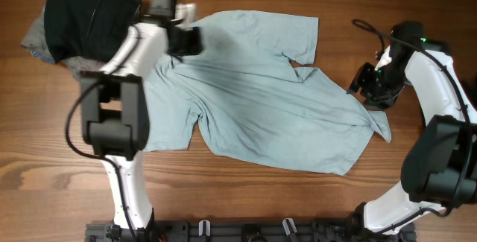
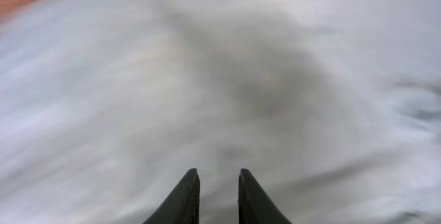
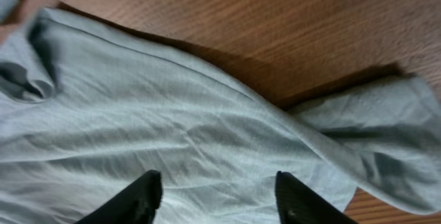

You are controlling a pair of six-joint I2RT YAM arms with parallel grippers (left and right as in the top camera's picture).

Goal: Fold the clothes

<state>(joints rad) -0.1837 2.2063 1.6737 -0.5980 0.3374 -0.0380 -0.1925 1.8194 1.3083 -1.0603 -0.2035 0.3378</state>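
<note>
The left gripper (image 2: 218, 177) fills the bottom of its own wrist view. Its two dark fingers (image 2: 183, 200) stand only a narrow slit apart with nothing between them, and pale cloth shows blurred beneath. From overhead, this gripper sits over the upper left part of the pale blue T-shirt (image 1: 261, 100), close to the pile of clothes at the table's upper left corner. The right gripper (image 3: 217, 182) has its fingers spread fairly wide and holds nothing. It hangs above the shirt's right edge, where the fabric bunches into a fold and the bare wood of the table (image 3: 275, 24) begins. The T-shirt lies spread and wrinkled across the middle of the table, with one sleeve pointing toward the right edge of the overhead view. A black garment (image 1: 86, 15) lies heaped on a grey garment (image 1: 37, 39) at the upper left, well apart from the right arm.
</note>
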